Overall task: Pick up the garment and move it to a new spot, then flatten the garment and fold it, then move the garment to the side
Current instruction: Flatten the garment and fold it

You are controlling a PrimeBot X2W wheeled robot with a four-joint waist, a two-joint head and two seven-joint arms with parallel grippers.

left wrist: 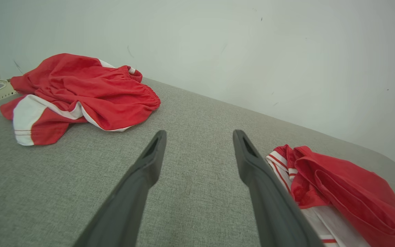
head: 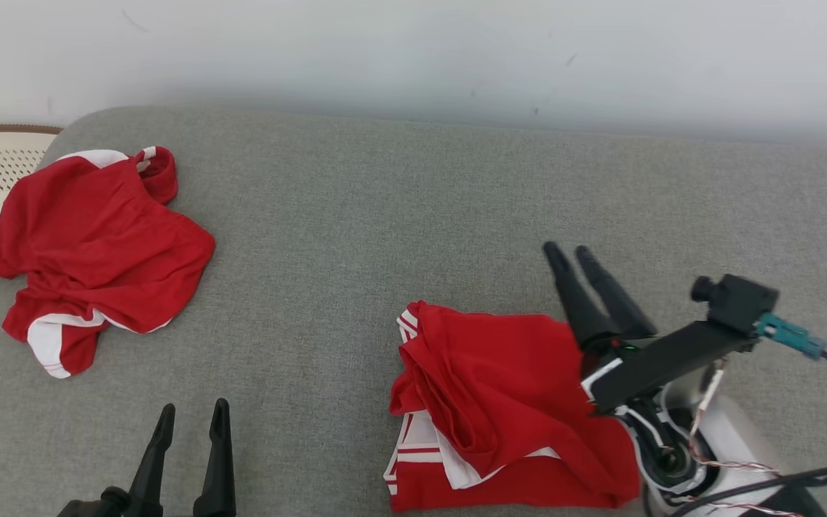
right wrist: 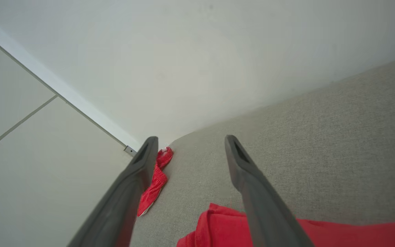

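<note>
garment (head: 507,402) beside right end effector (head: 568,251), crumpled shorts (head: 97,244) apart

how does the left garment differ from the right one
The left garment lies loosely crumpled by the gray surface's left edge; the right garment is a tighter, layered pile near the front. The left garment shows broad white panels; the right garment has white trim with thin red stripes. The right garment lies beside the open right gripper; the left garment lies far from it. Both are red and white.
</note>
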